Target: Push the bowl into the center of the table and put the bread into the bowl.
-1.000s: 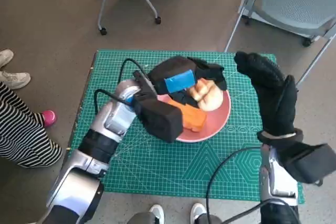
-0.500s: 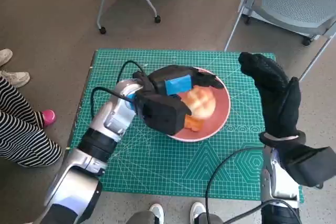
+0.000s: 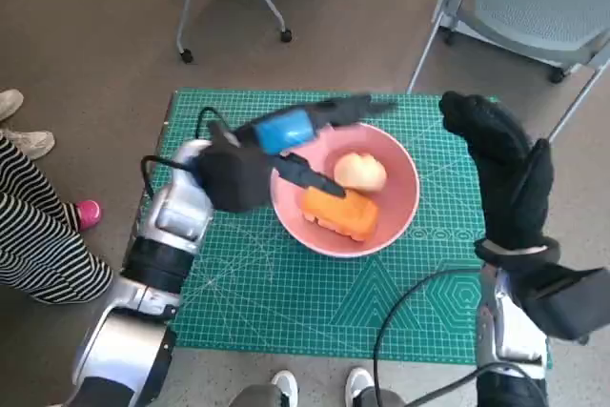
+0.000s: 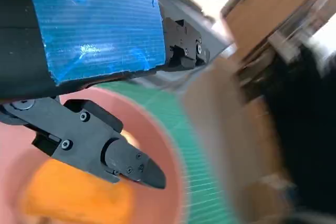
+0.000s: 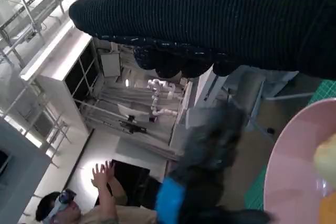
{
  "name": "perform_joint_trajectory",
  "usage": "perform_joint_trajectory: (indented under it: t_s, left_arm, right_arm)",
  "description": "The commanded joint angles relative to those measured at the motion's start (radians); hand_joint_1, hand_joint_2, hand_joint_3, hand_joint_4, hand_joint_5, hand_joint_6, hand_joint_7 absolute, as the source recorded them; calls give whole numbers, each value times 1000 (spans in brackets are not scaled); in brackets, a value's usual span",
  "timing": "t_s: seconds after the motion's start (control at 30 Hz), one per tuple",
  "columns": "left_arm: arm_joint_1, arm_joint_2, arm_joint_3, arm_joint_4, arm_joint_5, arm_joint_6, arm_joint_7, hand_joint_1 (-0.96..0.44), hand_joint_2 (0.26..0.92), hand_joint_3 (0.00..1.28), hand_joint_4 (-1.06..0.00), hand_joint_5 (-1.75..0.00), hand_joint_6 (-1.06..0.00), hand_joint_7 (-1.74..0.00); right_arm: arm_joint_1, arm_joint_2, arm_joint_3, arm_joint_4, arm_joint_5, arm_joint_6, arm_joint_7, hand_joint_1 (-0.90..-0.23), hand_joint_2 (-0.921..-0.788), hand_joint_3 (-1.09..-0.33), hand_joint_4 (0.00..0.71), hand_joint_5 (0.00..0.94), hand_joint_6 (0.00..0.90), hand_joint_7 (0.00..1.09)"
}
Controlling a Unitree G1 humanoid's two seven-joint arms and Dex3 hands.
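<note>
The bread (image 3: 359,172) sits round in the bowl (image 3: 400,214), no clear long axis. Left hand (image 3: 286,131) spread, empty; right hand (image 3: 498,164) raised, its grip unclear.

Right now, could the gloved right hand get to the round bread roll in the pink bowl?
Probably yes. The right hand hangs open beside the bowl, with nothing between it and the bread roll. The left hand sits over the bowl's opposite edge, so it shouldn't block that side.

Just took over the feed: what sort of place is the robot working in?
Probably a lab or office workroom: a green cutting mat covers the small table, wheeled office chairs stand on the bare floor, and metal shelving shows behind.
</note>
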Motion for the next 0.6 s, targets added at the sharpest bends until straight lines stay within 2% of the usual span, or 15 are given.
perform_joint_trajectory:
  t_s: [0.03, 0.2, 0.4, 0.6]
  left_arm:
    - [53, 14, 80, -105, -147, 73, -61, -701, 918, 135, 1, 1, -121, -1]
    - [96, 6, 142, -200, -259, 129, -78, -775, 921, 271, 1, 1, -131, -8]
    - [152, -77, 214, -326, -390, 151, -6, -765, 921, 436, 1, 1, -127, -11]
    - [187, -161, 244, -364, -454, 119, 51, -759, 921, 472, 1, 1, -122, -14]
  right_arm:
    - [-9, -17, -10, -24, 8, 34, -5, -716, -921, -692, 220, 6, 72, 567]
    - [-27, -25, -17, -56, 14, 63, -6, -717, -921, -691, 221, 6, 75, 562]
    - [-61, -33, -26, -98, 14, 99, -13, -706, -921, -690, 224, 6, 95, 567]
    - [-111, -41, -31, -97, 12, 112, -15, -688, -921, -681, 238, 12, 120, 571]
